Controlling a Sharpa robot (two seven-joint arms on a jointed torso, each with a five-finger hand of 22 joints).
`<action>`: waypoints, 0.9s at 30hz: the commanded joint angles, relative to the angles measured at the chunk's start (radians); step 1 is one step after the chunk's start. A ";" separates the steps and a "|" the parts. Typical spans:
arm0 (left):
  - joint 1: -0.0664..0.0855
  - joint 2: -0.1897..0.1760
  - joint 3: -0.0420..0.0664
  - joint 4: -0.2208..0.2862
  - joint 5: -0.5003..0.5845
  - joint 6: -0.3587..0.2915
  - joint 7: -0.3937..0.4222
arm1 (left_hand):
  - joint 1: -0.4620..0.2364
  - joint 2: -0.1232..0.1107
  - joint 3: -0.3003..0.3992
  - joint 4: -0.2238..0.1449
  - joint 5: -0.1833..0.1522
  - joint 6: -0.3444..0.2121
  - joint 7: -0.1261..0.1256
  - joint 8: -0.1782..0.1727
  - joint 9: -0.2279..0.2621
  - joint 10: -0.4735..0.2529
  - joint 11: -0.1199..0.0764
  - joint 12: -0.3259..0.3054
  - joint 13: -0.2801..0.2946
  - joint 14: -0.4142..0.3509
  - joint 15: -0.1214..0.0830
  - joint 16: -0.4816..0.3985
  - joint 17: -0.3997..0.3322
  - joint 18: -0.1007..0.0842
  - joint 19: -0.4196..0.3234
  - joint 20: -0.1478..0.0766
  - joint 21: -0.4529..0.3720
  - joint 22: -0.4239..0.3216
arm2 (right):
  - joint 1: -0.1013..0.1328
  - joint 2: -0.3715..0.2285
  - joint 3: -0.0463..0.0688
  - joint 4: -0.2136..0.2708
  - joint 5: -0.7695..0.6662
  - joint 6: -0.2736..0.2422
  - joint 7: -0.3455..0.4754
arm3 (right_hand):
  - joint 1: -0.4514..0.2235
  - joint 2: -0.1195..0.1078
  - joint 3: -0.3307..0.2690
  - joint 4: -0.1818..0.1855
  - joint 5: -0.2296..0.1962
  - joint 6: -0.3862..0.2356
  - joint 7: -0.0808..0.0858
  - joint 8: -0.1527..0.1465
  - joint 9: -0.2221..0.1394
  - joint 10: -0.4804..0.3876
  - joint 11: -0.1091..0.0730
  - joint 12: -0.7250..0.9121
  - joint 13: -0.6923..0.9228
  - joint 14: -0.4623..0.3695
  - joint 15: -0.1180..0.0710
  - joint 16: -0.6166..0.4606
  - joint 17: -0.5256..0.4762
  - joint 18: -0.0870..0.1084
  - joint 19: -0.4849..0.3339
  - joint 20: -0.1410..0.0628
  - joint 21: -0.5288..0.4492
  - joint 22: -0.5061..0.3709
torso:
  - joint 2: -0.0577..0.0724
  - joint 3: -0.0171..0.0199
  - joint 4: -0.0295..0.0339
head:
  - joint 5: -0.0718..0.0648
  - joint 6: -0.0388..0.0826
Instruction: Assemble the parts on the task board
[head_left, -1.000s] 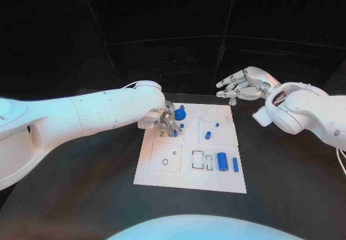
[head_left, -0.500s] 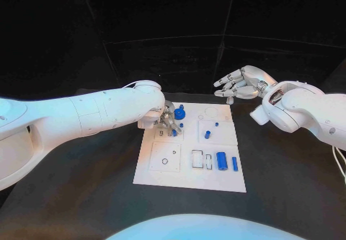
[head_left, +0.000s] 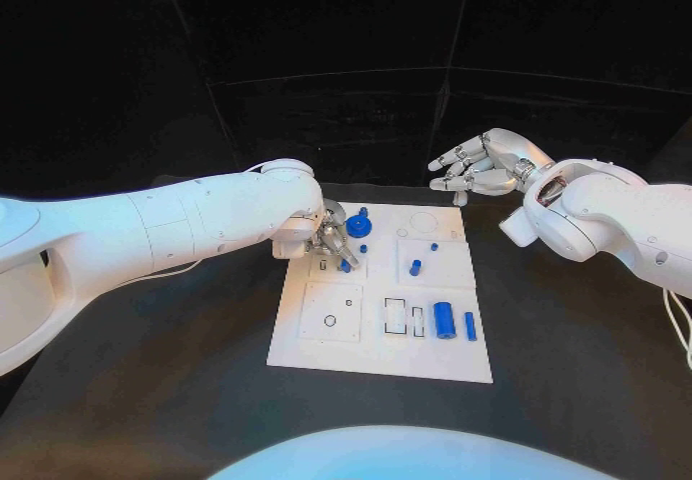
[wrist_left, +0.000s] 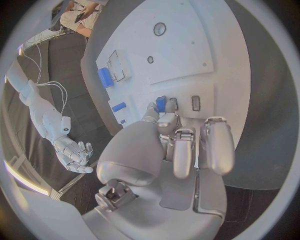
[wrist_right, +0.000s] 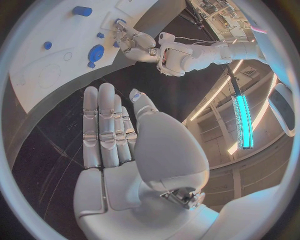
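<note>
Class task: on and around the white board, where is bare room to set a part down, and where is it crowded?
Free: bare black table left of the task board, and right of it. Crowded: the board's far-left corner, where the left hand works beside the round blue part.

backdrop: black panelled walls (head_left: 346, 90) | table (head_left: 159, 400): black | light: teal strip (wrist_right: 242, 120), possibly ceiling-mounted
</note>
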 joint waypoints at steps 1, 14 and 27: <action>0.001 -0.015 0.001 0.014 0.063 -0.045 0.004 | 0.012 0.006 0.100 -0.088 0.005 -0.005 -0.002 0.004 0.017 0.008 -0.005 0.000 0.002 0.106 -0.003 0.003 0.263 -0.003 -0.002 -0.003 -0.003 -0.001 | 0.002 0.001 0.001 -0.002 0.003 0.008 0.001 | 0.009 0.000 0.004 -0.001 0.004 0.002 0.004 -0.005 0.000 -0.003 0.005 -0.005 -0.001 0.005 0.004 -0.005 0.001 0.004 0.005 -0.002 -0.007 -0.001 | 0.000 0.0013 0.0019 | 0.000 0.001; -0.003 -0.073 0.001 0.079 0.040 -0.158 0.019 | -0.049 -0.043 0.226 -0.110 0.004 -0.007 -0.003 0.015 0.043 0.016 -0.006 0.006 0.007 0.106 -0.003 0.003 0.263 -0.002 -0.002 -0.003 -0.006 0.000 | 0.002 -0.001 0.001 -0.004 0.004 0.011 0.009 | 0.006 -0.002 0.006 0.001 0.006 0.003 0.004 -0.005 0.000 -0.005 0.006 -0.007 -0.004 0.003 0.005 -0.009 0.002 0.004 0.004 -0.002 -0.008 -0.002 | -0.001 0.0005 0.0016 | 0.004 0.005; -0.028 -0.101 0.000 0.121 -0.074 -0.258 0.037 | -0.088 -0.094 0.343 -0.125 0.004 -0.006 -0.005 0.021 0.061 0.024 -0.008 0.012 0.011 0.106 -0.005 0.003 0.263 -0.003 0.001 -0.005 -0.005 0.006 | 0.002 -0.007 0.001 -0.003 0.004 0.010 0.011 | 0.004 -0.003 0.006 0.002 0.007 0.003 0.005 -0.005 0.000 -0.006 0.007 -0.007 -0.006 0.002 0.006 -0.010 0.003 0.004 0.003 -0.001 -0.009 -0.002 | 0.000 0.0001 0.0001 | 0.009 0.005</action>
